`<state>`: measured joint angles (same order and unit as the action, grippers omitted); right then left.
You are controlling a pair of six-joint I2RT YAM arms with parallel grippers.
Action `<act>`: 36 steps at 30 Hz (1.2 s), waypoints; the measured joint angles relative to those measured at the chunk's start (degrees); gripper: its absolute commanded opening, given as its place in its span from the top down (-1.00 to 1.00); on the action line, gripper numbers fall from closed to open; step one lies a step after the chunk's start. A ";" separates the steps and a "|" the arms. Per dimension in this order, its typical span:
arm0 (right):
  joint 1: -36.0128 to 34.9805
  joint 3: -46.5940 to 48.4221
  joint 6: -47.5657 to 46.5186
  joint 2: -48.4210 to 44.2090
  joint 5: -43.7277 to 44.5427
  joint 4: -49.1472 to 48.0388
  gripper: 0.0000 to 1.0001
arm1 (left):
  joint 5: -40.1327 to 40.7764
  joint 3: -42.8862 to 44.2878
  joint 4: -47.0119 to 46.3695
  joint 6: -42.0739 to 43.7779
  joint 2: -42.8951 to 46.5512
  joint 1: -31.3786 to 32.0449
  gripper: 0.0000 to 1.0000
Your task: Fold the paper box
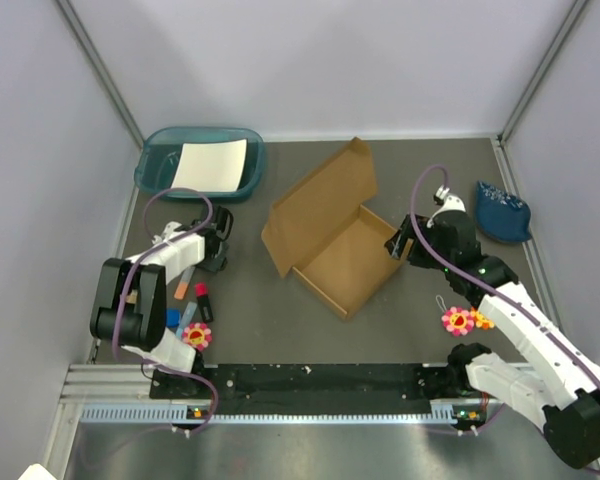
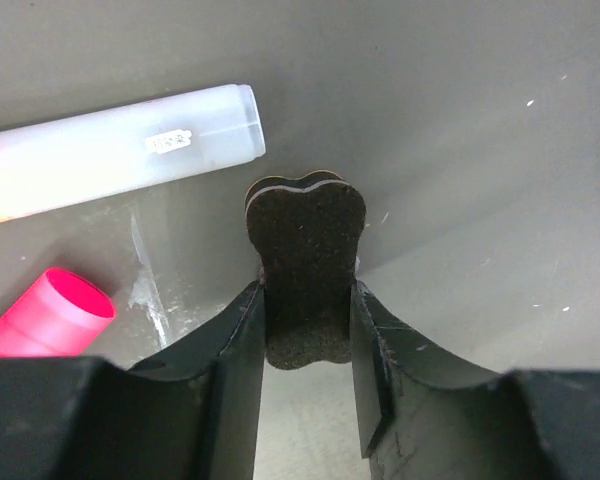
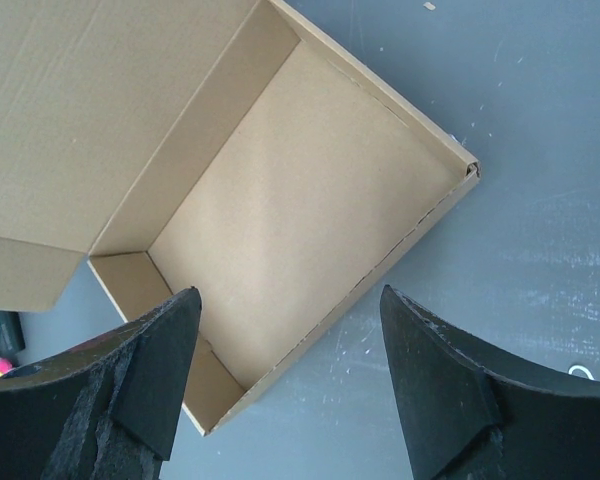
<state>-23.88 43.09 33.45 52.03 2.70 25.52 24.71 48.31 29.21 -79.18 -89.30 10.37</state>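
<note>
The paper box (image 1: 345, 262) is brown cardboard in the middle of the table. Its shallow tray is formed and its lid flap (image 1: 320, 205) stands open toward the back left. In the right wrist view the box (image 3: 300, 200) shows its bare inside and raised side walls. My right gripper (image 1: 400, 245) is open and empty just above the box's right corner. It straddles the near wall (image 3: 285, 320): one finger is over the inside, the other over the table. My left gripper (image 1: 218, 242) is off to the left of the box, low over the table (image 2: 305, 270), pads still closing, holding nothing.
A teal tray (image 1: 155, 165) with a white sheet (image 1: 210, 165) stands at the back left. Markers (image 1: 185, 285) lie by the left arm; a white tube (image 2: 130, 150) and a pink cap (image 2: 50, 315) lie before the left fingers. Flower toys (image 1: 197, 335) (image 1: 458, 320) and a blue pouch (image 1: 502, 210) lie nearby.
</note>
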 measured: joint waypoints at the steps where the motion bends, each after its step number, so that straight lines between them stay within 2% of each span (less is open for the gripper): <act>1: 0.00 0.00 0.00 -0.13 -0.02 0.13 -0.46 | -0.24 -0.02 -0.55 0.31 -0.09 0.00 0.44; 3: 0.00 0.00 0.02 -0.28 -0.02 0.59 -0.45 | -0.63 -0.17 -1.20 1.14 -0.09 0.00 0.64; 4: 0.00 0.00 0.02 -0.31 0.00 0.74 -0.45 | -0.83 -0.35 -1.49 1.42 -0.04 -0.15 0.83; 6: 0.00 0.02 0.07 -0.31 -0.02 1.01 -0.45 | -1.33 -0.85 -2.36 2.14 0.39 -0.44 1.00; 13: 0.00 0.83 0.04 -1.22 0.11 3.56 -0.45 | -5.05 -3.85 -4.90 5.25 4.74 -0.79 1.00; 17: 0.00 3.58 0.02 -1.51 0.46 4.74 -0.44 | -6.91 -4.07 -4.48 8.37 14.49 0.70 1.00; 20: 0.00 5.46 0.07 -1.51 0.52 5.14 -0.44 | -5.68 -2.54 -3.76 10.25 23.17 2.78 1.00; 26: 0.00 8.22 0.13 -1.51 1.77 7.30 -0.44 | 1.40 4.42 -2.56 13.73 33.92 8.50 1.00; 30: 0.00 10.75 -0.07 -1.75 3.41 9.03 -0.45 | 3.50 7.52 -3.43 17.07 35.74 13.60 1.00; 36: 0.00 13.64 -0.66 -3.26 5.92 10.88 -0.45 | 1.07 10.75 -12.22 25.51 34.49 22.58 1.00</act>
<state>-23.88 56.73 32.80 48.77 8.62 36.40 25.78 59.07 16.99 -53.67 -54.81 32.95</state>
